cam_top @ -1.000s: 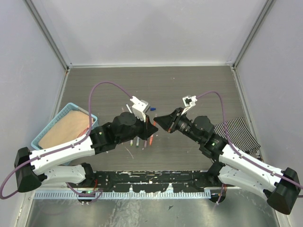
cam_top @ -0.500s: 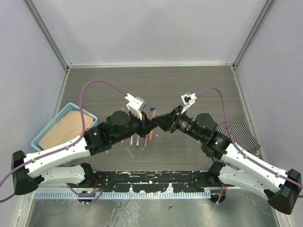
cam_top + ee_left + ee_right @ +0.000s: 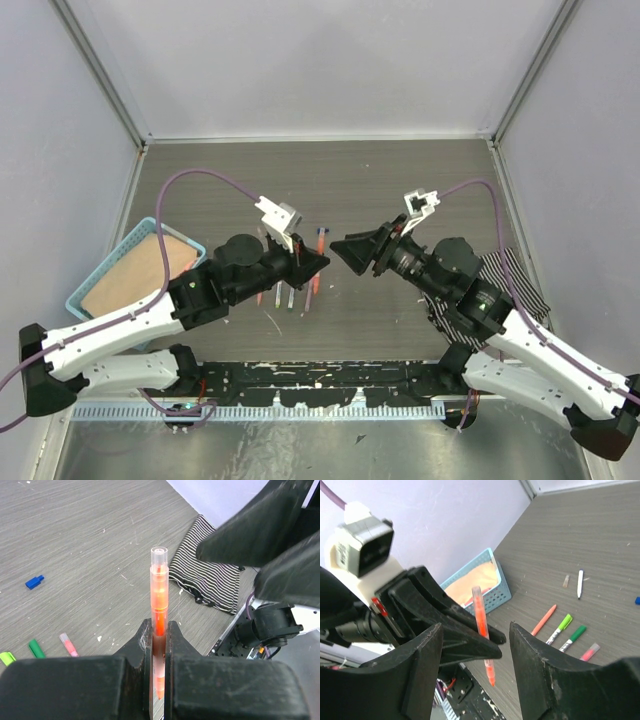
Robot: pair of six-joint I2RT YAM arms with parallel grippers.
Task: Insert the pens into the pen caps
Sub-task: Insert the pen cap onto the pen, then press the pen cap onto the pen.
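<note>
Your left gripper [image 3: 159, 630] is pinching the orange pen [image 3: 159, 592] by its lower barrel and holds it at a slant above the table. I think this is to offer the free end to your right gripper [image 3: 475, 629], whose fingers stand spread wide before it and hold nothing. The left wrist view shows the pen's clear top end and a blue cap [image 3: 34, 582] on the table, while the right wrist view shows instead the other pens [image 3: 565, 624] lying in a row.

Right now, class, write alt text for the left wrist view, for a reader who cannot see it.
The left claw grips an orange pen, translucent end pointing outward. The open right claw looms at upper right. On the grey table lie a striped cloth and a blue cap.
</note>
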